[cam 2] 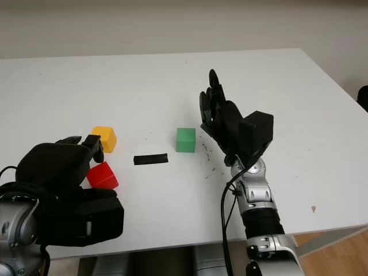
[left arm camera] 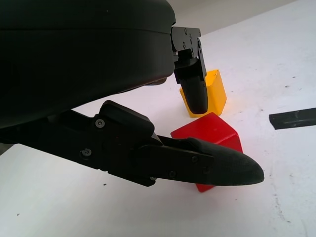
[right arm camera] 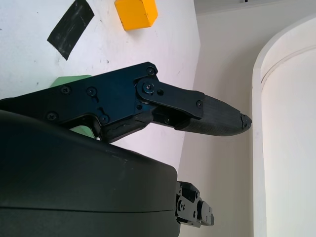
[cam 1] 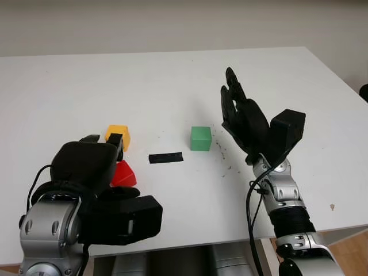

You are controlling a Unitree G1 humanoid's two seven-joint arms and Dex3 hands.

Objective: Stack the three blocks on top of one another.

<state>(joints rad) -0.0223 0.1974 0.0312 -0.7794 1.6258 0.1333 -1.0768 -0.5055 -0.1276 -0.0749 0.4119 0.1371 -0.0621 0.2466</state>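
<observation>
My left hand (cam 1: 92,158), fingers spread above the red plastic block (cam 2: 102,176) near the tabletop's front-left corner, risks nudging the adjacent yellow plastic block (cam 1: 118,136).

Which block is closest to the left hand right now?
The red block: it sits right below the left hand. The yellow block is just beyond, and the green block lies nearer the right hand.
</observation>
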